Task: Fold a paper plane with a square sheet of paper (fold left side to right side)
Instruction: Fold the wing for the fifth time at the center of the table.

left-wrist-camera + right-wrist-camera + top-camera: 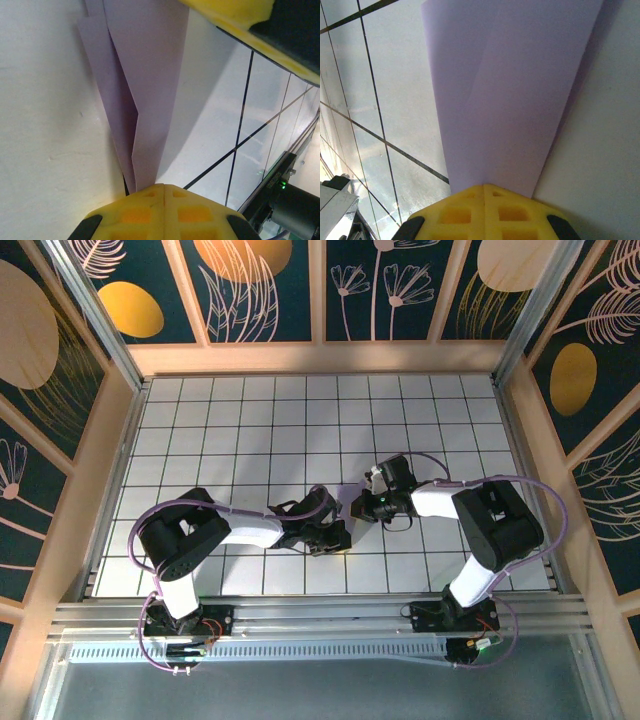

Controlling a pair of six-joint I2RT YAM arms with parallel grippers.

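**Grip state.** The left gripper (338, 536) and the right gripper (362, 508) meet nose to nose over the middle of the table. In the left wrist view the yellow fingertips (150, 210) are pressed together on the narrow end of the lavender paper (145, 100), which shows several layers and an angled flap. In the right wrist view that gripper (484, 192) is likewise clamped on the paper (510, 90), here a broad, smooth panel with one faint crease. Both hands are closed on the same folded sheet, which is held between them.

**Hazards, as I judge them.**
- Tearing: the sheet is thin; if the arms draw apart, it may rip at a pinch point.
- Crooked crease: uneven travel of either arm would skew the layers.
- Slip: each grip holds only an edge; a quick turn could pull the paper free.
- Spring-back: releasing one side may let the flaps fan open.

**Surroundings.** The worktop (250, 420) is white with a dark grid. An aluminium rail (320, 615) carries the arm bases. Wooden-framed teal wall panels (260, 290) bear gold discs and line-drawn plants.
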